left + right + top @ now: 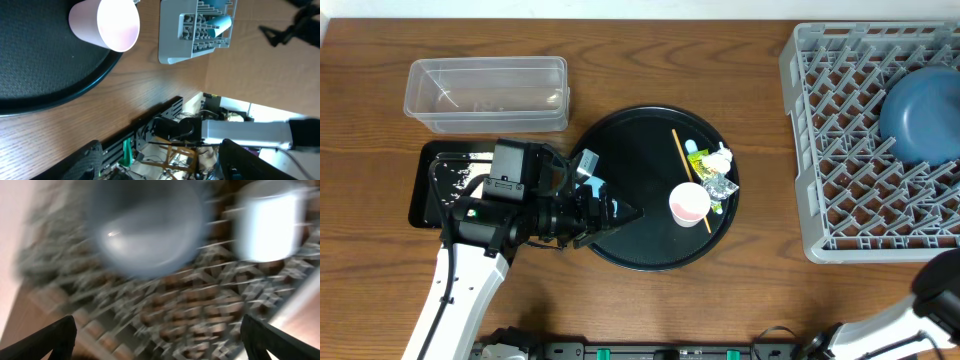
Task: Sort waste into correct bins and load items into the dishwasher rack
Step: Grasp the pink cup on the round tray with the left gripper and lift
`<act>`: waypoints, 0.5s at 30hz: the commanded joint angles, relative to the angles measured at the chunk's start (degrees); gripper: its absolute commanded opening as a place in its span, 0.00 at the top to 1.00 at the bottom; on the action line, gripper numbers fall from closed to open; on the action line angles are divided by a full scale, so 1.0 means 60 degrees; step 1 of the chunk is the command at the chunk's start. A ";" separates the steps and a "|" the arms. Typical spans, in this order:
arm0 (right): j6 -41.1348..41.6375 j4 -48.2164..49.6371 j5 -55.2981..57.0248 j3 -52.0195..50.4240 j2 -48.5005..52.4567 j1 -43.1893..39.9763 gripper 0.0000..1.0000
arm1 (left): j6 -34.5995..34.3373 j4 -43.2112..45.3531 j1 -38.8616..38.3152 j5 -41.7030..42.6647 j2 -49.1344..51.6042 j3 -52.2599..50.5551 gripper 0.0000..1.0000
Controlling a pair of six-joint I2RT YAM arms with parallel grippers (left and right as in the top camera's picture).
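A pink cup (689, 203) stands upright on the round black tray (640, 150), beside a thin stick (688, 175), crumpled wrappers (713, 180) and a white tissue wad (721, 156). My left gripper (620, 213) hovers over the tray's near left part, a short way left of the cup. In the left wrist view the left gripper (162, 165) is open and empty, with the cup (107, 22) ahead. The right gripper (160, 340) is open above the rack (200, 305), which holds a blue bowl (145, 227) and a pale cup (270, 220); this view is blurred.
A clear tub (485, 92) stands at the back left. A shallow black rectangular tray (430, 185) lies under my left arm. The grey rack (840, 190) fills the right side, with the blue bowl (920, 115) in it. The right arm (940, 290) shows at the bottom right corner.
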 commanded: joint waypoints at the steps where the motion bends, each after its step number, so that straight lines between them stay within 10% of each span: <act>1: 0.0018 -0.0193 -0.0244 0.0331 -0.1053 0.1282 0.01 | 0.0055 -0.0051 -0.0011 -0.0124 -0.0007 0.0058 0.21; 3: -0.0412 -0.0335 -0.0182 0.0331 -0.1206 0.2131 0.01 | 0.0047 -0.0248 -0.0011 -0.0539 -0.0007 0.0058 0.07; 15: -0.0714 -0.0816 -0.0266 -0.1053 -0.0871 0.6437 0.01 | -0.0091 -0.0641 -0.0011 -0.2109 0.0015 0.0051 0.06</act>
